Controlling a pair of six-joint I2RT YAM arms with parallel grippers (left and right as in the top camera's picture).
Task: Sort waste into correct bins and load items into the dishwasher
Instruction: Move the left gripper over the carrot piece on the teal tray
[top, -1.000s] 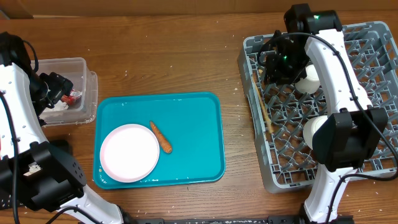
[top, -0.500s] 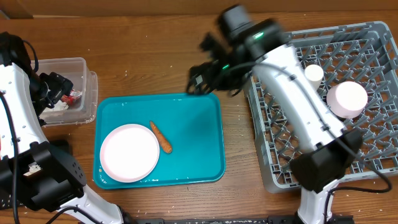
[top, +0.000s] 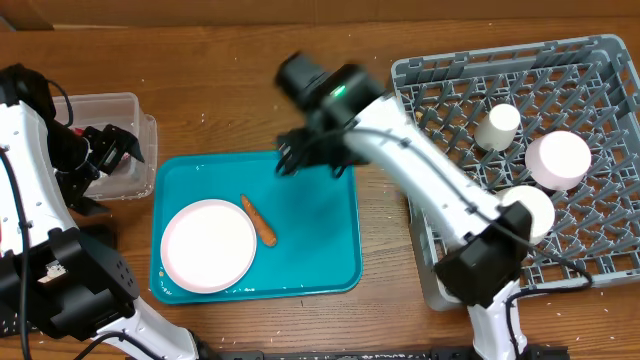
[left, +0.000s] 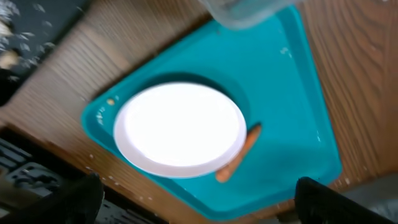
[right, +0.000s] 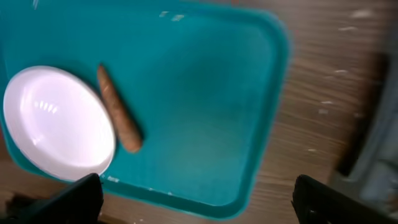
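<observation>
From overhead we could barely make out the right gripper (top: 293, 158), a dark blur above the far edge of the teal tray (top: 320, 250). Its arm covered part of the grey dish rack (top: 590, 80) and the edge of one white bowl (top: 528, 208). A second bowl (top: 558, 160) and a small cup (top: 498, 127) sat in the rack in plain sight. The clear tub (top: 125, 105) lay largely hidden under the left gripper (top: 108, 146), so we could not tell what it held.

Only the left wrist view gave us a dark surface (left: 37, 18) flecked with pale scraps (left: 15, 37), cut off at the frame corner. Both wrist views showed the fingers (right: 71, 199) spread wide at the lower corners, released, with nothing between them. The carrot (top: 259, 221) lay on the teal tray, against the rim of the white plate (top: 208, 245).
</observation>
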